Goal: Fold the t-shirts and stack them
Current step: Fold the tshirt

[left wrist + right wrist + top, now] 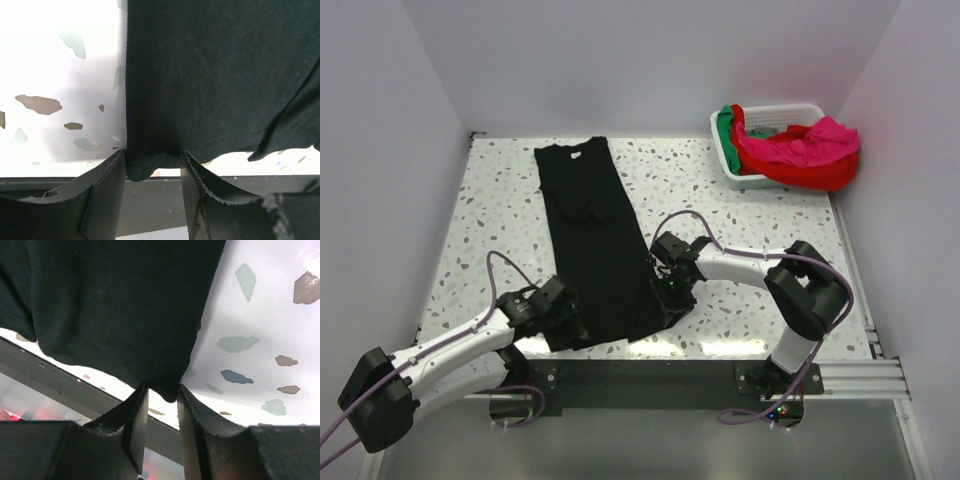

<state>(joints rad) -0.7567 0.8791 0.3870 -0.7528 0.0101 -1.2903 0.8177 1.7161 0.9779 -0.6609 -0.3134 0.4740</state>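
A black t-shirt (pixel 590 230) lies flat on the speckled table, folded into a long narrow strip, neck end far and hem end near. My left gripper (pixel 572 330) sits at the hem's near left corner. In the left wrist view its jaws (pixel 152 161) stand apart, open, with a lump of the black t-shirt (pixel 215 75) hanging between them against the left finger. My right gripper (pixel 672 300) is at the near right corner. Its narrow jaws (pixel 162 390) are closing on a corner of the black t-shirt (pixel 115 305). More t-shirts, red (pixel 800 168), magenta-pink (pixel 823 138) and green (pixel 725 125), are heaped in the basket.
A white slatted basket (pixel 775 108) stands at the back right corner of the table. A dark rail (pixel 650 375) runs along the near table edge just below both grippers. White walls close in the left, back and right sides.
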